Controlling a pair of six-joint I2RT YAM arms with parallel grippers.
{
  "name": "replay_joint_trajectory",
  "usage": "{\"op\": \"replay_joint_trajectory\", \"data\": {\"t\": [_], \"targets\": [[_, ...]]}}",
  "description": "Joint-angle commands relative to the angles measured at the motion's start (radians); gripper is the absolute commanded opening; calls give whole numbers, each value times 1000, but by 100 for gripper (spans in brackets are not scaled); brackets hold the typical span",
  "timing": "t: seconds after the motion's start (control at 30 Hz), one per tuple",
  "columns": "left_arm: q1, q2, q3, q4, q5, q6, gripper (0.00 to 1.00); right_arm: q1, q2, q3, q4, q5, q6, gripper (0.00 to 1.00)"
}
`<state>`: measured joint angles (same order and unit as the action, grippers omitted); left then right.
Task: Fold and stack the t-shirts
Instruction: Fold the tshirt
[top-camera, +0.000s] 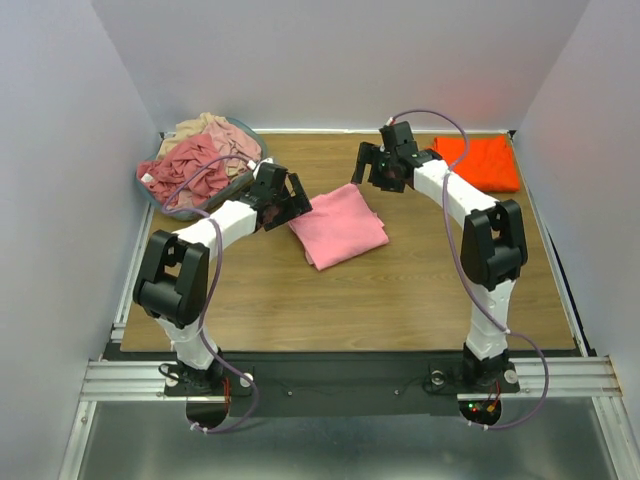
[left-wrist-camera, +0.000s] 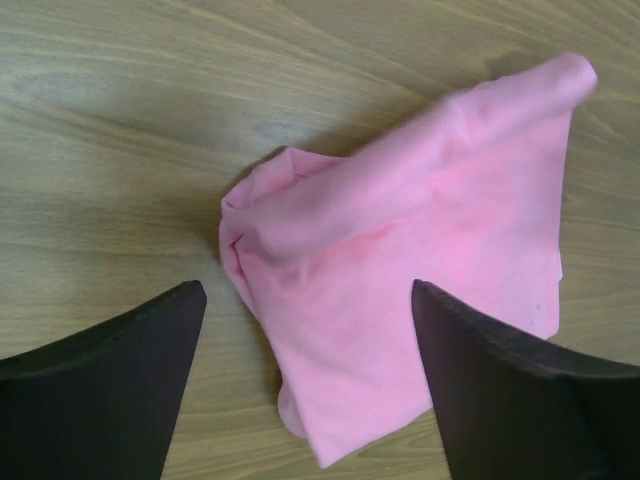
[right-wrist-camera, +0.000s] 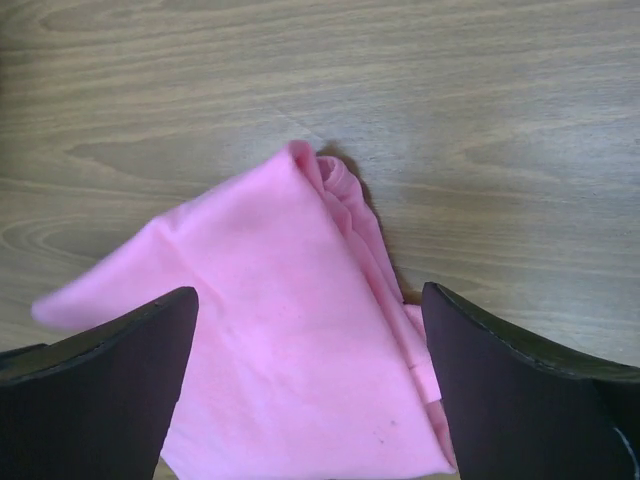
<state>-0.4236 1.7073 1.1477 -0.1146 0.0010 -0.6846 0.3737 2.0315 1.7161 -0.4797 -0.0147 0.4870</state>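
A light pink t-shirt (top-camera: 338, 226) lies folded in a rough square on the middle of the wooden table. My left gripper (top-camera: 293, 205) hovers open just above the shirt's left edge. My right gripper (top-camera: 368, 174) hangs open over its far corner. In the left wrist view the pink t-shirt (left-wrist-camera: 420, 260) lies below the wide-apart fingers of the left gripper (left-wrist-camera: 308, 290), not held. The right wrist view shows the same shirt (right-wrist-camera: 290, 340) under the open right gripper (right-wrist-camera: 310, 292). A bright orange t-shirt (top-camera: 478, 162) lies folded at the back right.
A grey-blue oval basket (top-camera: 172, 210) stands at the back left, with crumpled dusty rose shirts (top-camera: 190, 170) and a beige one (top-camera: 205, 130) inside. Grey walls close in the table on three sides. Bare wood (top-camera: 350, 310) lies in front of the pink shirt.
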Motion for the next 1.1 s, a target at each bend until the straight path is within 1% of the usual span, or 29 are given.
{"op": "replay_joint_trajectory", "data": {"t": [0.0,0.13,0.2,0.23,0.27,0.3,0.4,0.5,0.57,0.73,0.77,0.9,0.93,1.0,1.03,1.07], "targets": [[0,-52,66,-40,-16,25,98,-5,-74,44,46,-13,5,100],[-3,-107,31,-25,-10,4,98,-5,-154,-38,50,-97,-1,100],[-9,-120,18,-16,-7,3,98,-5,-175,-102,70,-191,1,100],[-20,-120,9,-2,17,2,98,-5,-191,-127,84,-258,4,100],[-24,-117,4,7,30,2,98,-5,-195,-150,98,-284,13,100],[-26,-104,0,21,42,2,98,-5,-201,-195,128,-307,19,100],[-27,-54,-6,75,115,0,98,-4,-202,-265,180,-352,59,100],[-27,10,4,108,142,6,98,-4,-189,-360,231,-395,88,100],[-27,70,26,135,134,25,98,-4,-185,-427,256,-392,107,100],[-27,195,105,81,110,56,98,-1,-198,-573,288,-386,127,100],[-27,204,103,84,106,57,98,2,-209,-636,294,-384,127,100],[-27,207,64,98,96,54,98,28,-283,-768,320,-344,125,100],[-29,200,52,101,99,54,98,33,-301,-836,322,-334,130,100],[-32,178,11,108,108,56,98,37,-362,-901,329,-302,151,100],[-38,166,-5,108,114,56,98,47,-385,-968,334,-292,162,100],[-52,155,-41,139,116,53,98,53,-437,-998,337,-283,180,100]]}}
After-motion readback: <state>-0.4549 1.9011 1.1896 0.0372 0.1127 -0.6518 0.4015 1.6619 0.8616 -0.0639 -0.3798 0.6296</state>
